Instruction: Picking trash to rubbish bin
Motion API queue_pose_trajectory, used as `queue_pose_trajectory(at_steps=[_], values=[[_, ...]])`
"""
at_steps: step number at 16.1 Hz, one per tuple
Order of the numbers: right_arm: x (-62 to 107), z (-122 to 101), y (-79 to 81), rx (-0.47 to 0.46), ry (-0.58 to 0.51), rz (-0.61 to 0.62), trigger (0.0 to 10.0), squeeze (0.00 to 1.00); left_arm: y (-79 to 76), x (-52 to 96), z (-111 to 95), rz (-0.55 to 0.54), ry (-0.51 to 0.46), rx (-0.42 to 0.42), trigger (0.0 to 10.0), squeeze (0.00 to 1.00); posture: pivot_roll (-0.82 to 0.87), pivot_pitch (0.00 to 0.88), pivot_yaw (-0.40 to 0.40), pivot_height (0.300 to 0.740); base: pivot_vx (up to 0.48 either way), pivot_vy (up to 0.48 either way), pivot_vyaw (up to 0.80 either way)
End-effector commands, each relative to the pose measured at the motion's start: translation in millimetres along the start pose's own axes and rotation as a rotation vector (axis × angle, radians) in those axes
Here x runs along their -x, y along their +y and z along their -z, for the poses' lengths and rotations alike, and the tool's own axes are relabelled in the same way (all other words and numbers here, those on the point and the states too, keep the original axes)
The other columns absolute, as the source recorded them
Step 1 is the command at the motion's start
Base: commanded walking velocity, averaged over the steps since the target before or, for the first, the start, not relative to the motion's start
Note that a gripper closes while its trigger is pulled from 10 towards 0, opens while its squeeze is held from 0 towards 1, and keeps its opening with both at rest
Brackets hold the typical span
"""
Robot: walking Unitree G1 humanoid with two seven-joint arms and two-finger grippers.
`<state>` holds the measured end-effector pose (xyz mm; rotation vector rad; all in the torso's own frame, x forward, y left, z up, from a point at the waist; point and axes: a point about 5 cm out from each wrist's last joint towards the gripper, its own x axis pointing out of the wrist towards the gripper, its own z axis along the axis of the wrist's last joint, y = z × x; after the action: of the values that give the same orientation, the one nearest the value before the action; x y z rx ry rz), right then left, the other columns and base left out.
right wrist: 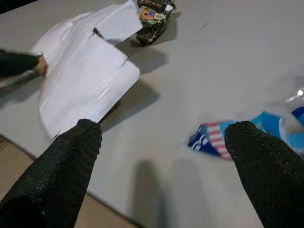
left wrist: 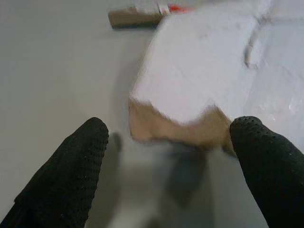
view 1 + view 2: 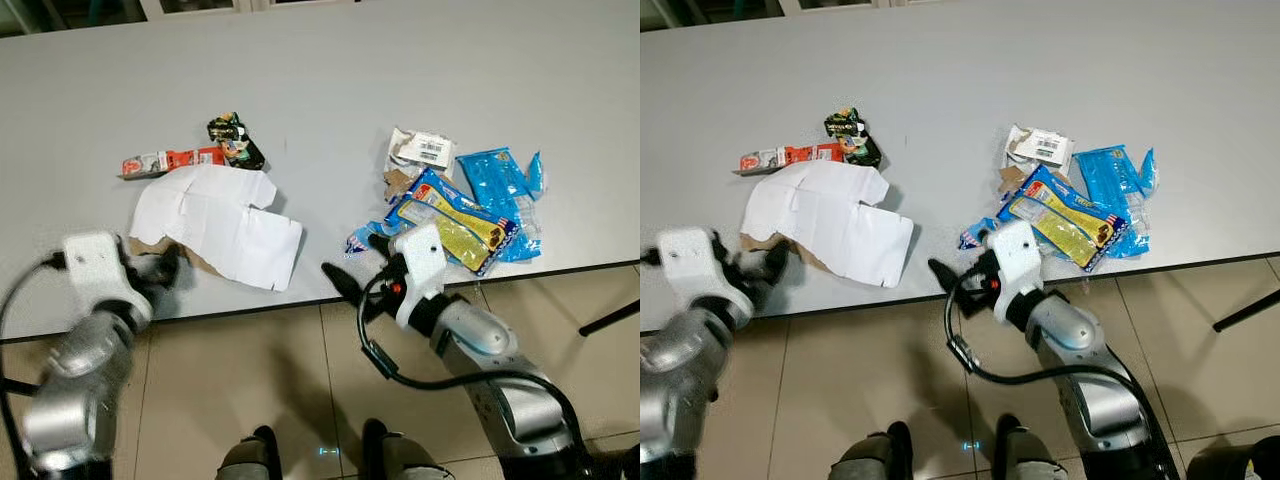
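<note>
trash lies in two groups near the front edge of the grey desk [image 3: 330, 90], no rubbish bin to be placed from these pictures. left group: a bent white carton [image 3: 215, 222] with a brown underside at its near corner, a red-and-white tube wrapper [image 3: 165, 160] behind it, a dark crumpled packet [image 3: 235, 140] beside that. left end effector [image 2: 168, 156]: fingers spread apart, empty, at the desk edge just before the carton's brown corner. right end effector [image 1: 161, 166]: fingers spread apart, empty, over the bare desk between the carton and the right group. right group: a yellow-and-blue snack wrapper [image 3: 455, 222], a light blue plastic bag [image 3: 500, 185], a torn labelled paper [image 3: 420, 150], all overlapping. risks, judged: the carton is bent and partly raised, so the left fingers may push it away rather than catch its edge; a partial pinch on the corner could let the limp sheet fold and drop to the tiled floor [image 3: 260, 370]; the right group sits at the edge and a nudge could spill it. views compared: the left wrist view shows the raised brown corner close, which the head views leave blurred; the right wrist view shows a striped blue wrapper scrap [image 1: 213, 140] near its finger; the head views alone give both groups together.
</note>
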<state>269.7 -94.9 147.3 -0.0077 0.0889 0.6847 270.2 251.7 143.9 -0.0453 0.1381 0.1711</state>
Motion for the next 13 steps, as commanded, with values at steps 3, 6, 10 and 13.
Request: queue_pose_trajectory(at_steps=[3, 6, 10, 13], values=[[5.5, 1, 7.9, 0.003, 0.014, -0.05, 10.0, 0.0, 33.5, -4.6, -12, -0.074, -0.027, -0.03, 10.0, 0.0, -0.06, 0.27, 0.046, 0.74, 0.0, 0.0, 0.0], [6.8, 2, 10.8, 0.007, 0.021, -0.06, 10.0, 0.0, 37.6, -7.5, -3, -0.051, 0.019, -0.046, 10.0, 0.0, -0.07, 0.27, 0.043, 0.74, 0.0, 0.0, 0.0], [10.1, 1, 15.6, 0.006, 0.021, -0.069, 10.0, 0.0, 26.9, -18.6, 25, 0.118, 0.108, -0.061, 10.0, 0.0, -0.07, 0.273, 0.033, 0.74, 0.0, 0.0, 0.0], [10.6, 1, 16.3, 0.009, 0.023, -0.07, 10.0, 0.0, 25.3, -27.9, 28, 0.175, 0.111, -0.031, 10.0, 0.0, -0.08, 0.28, 0.033, 0.74, 0.0, 0.0, 0.0]])
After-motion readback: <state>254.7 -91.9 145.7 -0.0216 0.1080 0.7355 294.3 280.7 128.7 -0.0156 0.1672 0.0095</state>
